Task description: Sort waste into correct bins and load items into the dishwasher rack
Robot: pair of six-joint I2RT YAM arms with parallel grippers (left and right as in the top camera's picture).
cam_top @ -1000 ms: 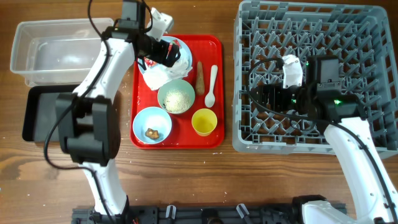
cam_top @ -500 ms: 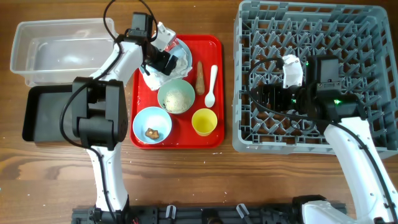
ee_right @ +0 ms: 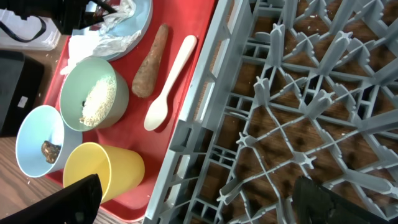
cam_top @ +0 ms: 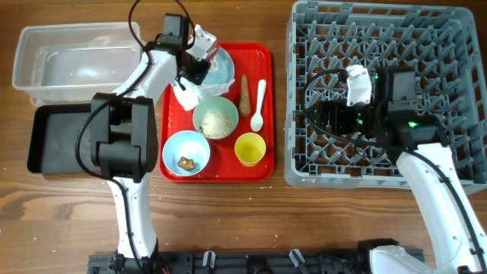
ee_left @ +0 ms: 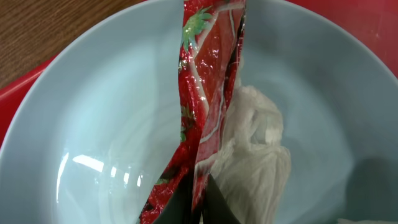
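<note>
My left gripper [ee_left: 198,186] is shut on the red snack wrapper [ee_left: 211,93], which stands up from the pale blue plate [ee_left: 93,124] beside the crumpled white napkin [ee_left: 255,155]. From overhead, this gripper [cam_top: 194,67] sits at the plate [cam_top: 222,68] on the red tray's back left. A bowl of rice [cam_top: 215,119], a bowl with a brown lump [cam_top: 186,151], a yellow cup [cam_top: 249,149], the white spoon [cam_top: 259,105] and the carrot-like stick [cam_top: 245,93] share that tray. My right gripper [cam_top: 327,118] hangs open and empty over the grey dishwasher rack [cam_top: 456,46].
The clear tub [cam_top: 68,61] stands at the back left, with the black tray [cam_top: 49,141] just in front of it. The red serving tray [cam_top: 262,57] lies between these bins and the rack. In the right wrist view the rack's left wall [ee_right: 186,124] runs beside the cup [ee_right: 99,171].
The left gripper has settled a little lower on the plate and closed on the red wrapper. The right arm has not moved.
</note>
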